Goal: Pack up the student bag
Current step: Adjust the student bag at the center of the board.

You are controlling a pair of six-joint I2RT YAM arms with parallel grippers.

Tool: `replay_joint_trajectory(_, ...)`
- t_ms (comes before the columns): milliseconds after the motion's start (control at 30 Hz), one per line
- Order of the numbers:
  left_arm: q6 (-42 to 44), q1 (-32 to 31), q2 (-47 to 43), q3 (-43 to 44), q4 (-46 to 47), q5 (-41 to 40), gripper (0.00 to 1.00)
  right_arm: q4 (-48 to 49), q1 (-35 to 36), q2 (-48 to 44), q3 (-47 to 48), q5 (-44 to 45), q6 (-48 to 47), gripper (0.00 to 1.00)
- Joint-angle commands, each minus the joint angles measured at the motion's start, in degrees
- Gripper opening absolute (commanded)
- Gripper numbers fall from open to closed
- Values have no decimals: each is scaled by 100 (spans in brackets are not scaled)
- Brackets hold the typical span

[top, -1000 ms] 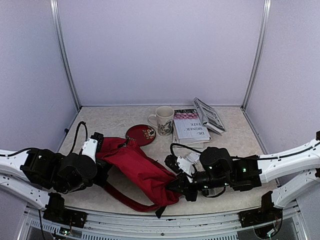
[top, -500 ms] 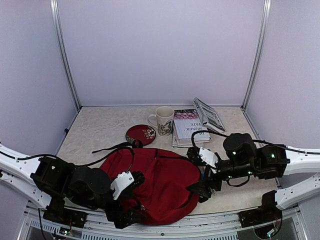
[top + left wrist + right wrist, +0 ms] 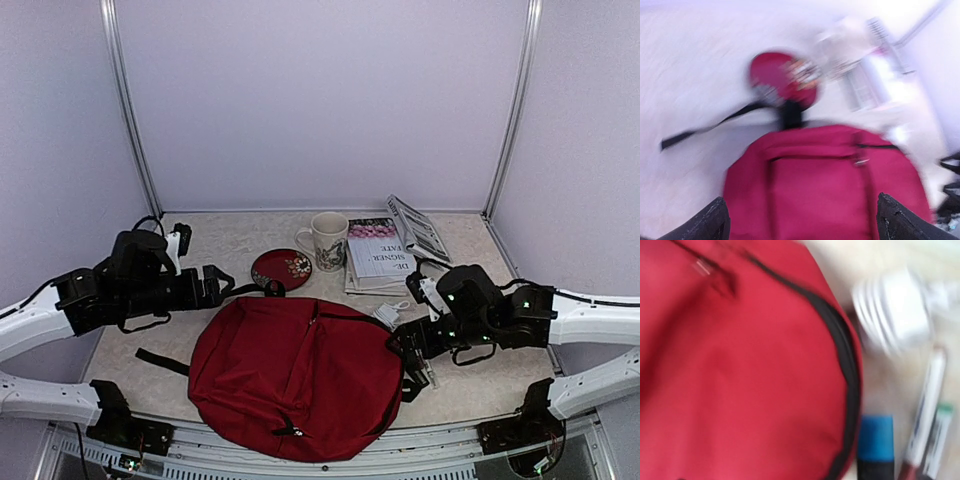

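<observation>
The student bag (image 3: 300, 370) lies flat and closed on the near middle of the table, dark red with black zippers. My left gripper (image 3: 220, 283) hangs above the table just past the bag's far-left corner. In the left wrist view its gripper (image 3: 805, 225) is open, with only the bag (image 3: 820, 185) below it and nothing held. My right gripper (image 3: 408, 358) sits at the bag's right edge with its fingers spread, holding nothing. The right wrist view is blurred and shows the bag (image 3: 740, 370) but none of its own fingers.
A round red patterned disc (image 3: 282, 268), a mug (image 3: 325, 238), stacked books (image 3: 380, 255) and a folded paper (image 3: 418, 230) sit behind the bag. A white charger (image 3: 895, 315), a blue item (image 3: 876, 437) and pens (image 3: 927, 420) lie beside its right edge. A black strap (image 3: 160, 360) trails left.
Both grippers have opened and let go of the bag, which now lies spread flat. The left arm has moved toward the back of the table; the right has pulled back slightly.
</observation>
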Motion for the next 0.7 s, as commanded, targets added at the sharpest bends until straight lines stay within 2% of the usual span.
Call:
replay_joint_trajectory(0, -273, 361, 343, -594, -206, 272, 99, 451, -26, 287, -422, -297, 916, 95)
replay_joint_trajectory(100, -207, 366, 627, -986, 269, 615, 99, 971, -22, 679, -521, -792, 952, 92)
replay_joint_trajectory(133, -198, 382, 724, -1114, 413, 690, 99, 1038, -29, 836, -498, -878, 936, 88)
replay_joint_trajectory(300, -11, 501, 1118, -1539, 1009, 1429, 99, 1206, -29, 1511, -90, -1412, 421, 42)
replay_joint_trajectory(433, 80, 398, 1077, -1616, 1035, 1745, 97, 844, -44, 1773, 551, -1231, -105, 0)
replay_joint_trajectory(567, -174, 333, 903, -1888, 1241, 2059, 90, 558, -199, 1873, 1003, -1133, -436, 0)
replay_joint_trajectory(667, -402, 269, 866, -2163, 1414, 2137, 92, 425, -463, 1875, 1183, -1064, -668, 0)
